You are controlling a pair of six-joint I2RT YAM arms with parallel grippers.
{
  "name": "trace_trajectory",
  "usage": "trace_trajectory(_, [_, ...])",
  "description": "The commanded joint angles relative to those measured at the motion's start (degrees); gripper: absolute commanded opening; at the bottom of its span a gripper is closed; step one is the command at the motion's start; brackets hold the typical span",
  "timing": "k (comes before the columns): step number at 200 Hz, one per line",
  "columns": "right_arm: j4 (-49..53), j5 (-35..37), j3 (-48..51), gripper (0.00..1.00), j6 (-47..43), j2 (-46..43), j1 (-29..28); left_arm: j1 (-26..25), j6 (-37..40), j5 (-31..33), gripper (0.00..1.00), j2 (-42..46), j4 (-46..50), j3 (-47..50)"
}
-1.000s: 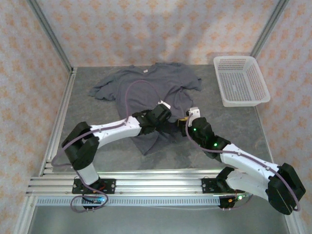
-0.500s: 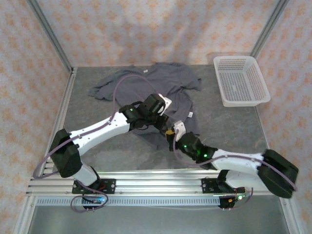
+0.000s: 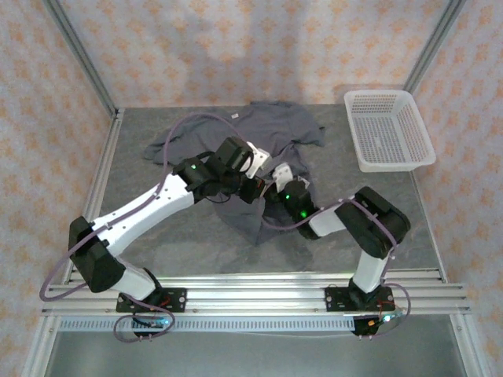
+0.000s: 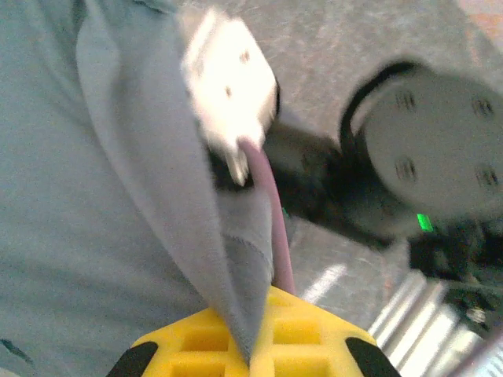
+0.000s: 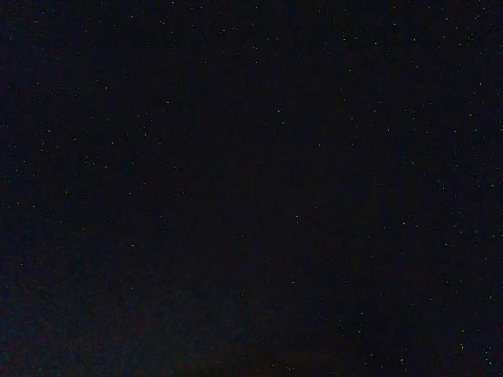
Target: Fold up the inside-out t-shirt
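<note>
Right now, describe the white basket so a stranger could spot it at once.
Find the grey mottled table and look to its far right corner. There sits a white rectangular plastic mesh basket, empty, apart from the dark slate-grey cloth t-shirt lying mid-table; its rigid latticed walls set it apart.

The top external camera looks steeply down from above and behind the arm bases [image 3: 153, 298], which sit along the bottom of its frame. The table [image 3: 157, 236] lies mid-frame and the walls [image 3: 259, 47] run across the top. The left wrist camera sits very close to the cloth, facing out past the left gripper [image 4: 250, 345] at bottom centre. Both views take in the t-shirt [image 3: 279, 129] [image 4: 71, 196] and the right arm [image 3: 346, 216] [image 4: 440, 149]. The right wrist view is black, so its facing cannot be told.
</note>
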State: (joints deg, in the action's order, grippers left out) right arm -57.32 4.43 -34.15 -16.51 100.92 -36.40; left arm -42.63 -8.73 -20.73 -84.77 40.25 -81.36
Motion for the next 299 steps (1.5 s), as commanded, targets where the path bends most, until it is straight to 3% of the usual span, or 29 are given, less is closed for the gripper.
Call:
trace_trajectory(1, [0.4, -2.5, -2.9, 0.0, 2.2, -2.9, 2.1, 0.0, -0.4, -9.3, 0.0, 1.9, 2.1, -4.8])
trace_trajectory(11, [0.8, -3.5, -2.7, 0.0, 2.8, -2.7, 0.9, 0.0, -2.6, -10.3, 0.0, 1.6, 0.5, -7.1])
trace_trajectory(48, [-8.0, 5.1, 4.8, 0.0, 1.2, -2.6, -11.2, 0.8, -6.7, -5.8, 0.0, -2.8, 2.0, -19.4])
trace_trajectory(73, [-5.7, 8.7, 7.1, 0.0, 0.6, -6.8, -18.0, 1.8, -8.8, -5.1, 0.0, -5.1, 2.5, -22.7])
trace_trajectory(90, [-1.0, 6.3, 6.1, 0.0, -0.4, -9.1, -19.6, 1.9, -9.1, -5.3, 0.0, -5.7, 2.9, -23.1])
trace_trajectory(105, [2.1, 3.9, 4.2, 0.0, 0.9, -9.0, -18.4, 1.9, -9.0, -7.3, 0.0, -5.7, 2.9, -22.5])
trace_trajectory(122, [6.9, -10.1, 0.0, 0.0, 12.4, -7.3, -11.1, 1.8, -8.5, -14.4, 0.0, -4.4, -0.1, -20.9])
trace_trajectory(134, [9.9, -15.5, -3.4, 0.0, 19.7, -4.5, -6.5, 1.7, -9.1, -19.2, 0.0, -3.3, -3.1, -20.2])
trace_trajectory(181, [22.0, -13.6, -10.5, 0.0, 28.4, 2.1, -0.6, 1.5, -8.3, -19.0, 0.0, -1.4, -0.3, -29.3])
trace_trajectory(233, [34.6, -17.4, -18.0, 0.0, 27.0, 1.4, -6.5, 0.5, -8.1, -21.4, 0.0, -5.7, -0.1, -36.4])
trace_trajectory(262, [37.7, -19.9, -25.1, 0.0, 39.7, 3.5, 0.0, -3.6, -6.6, -25.9, 0.0, -7.9, -1.0, -40.4])
trace_trajectory(282, [44.6, -18.3, -30.3, 0.0, 37.0, 9.1, 0.8, -5.7, -6.4, -25.3, 0.0, -7.9, -1.1, -43.7])
trace_trajectory(299, [48.5, -22.3, -32.9, 0.0, 37.7, 12.7, 0.8, -6.1, -6.2, -24.4, 0.0, -7.0, -1.1, -45.8])
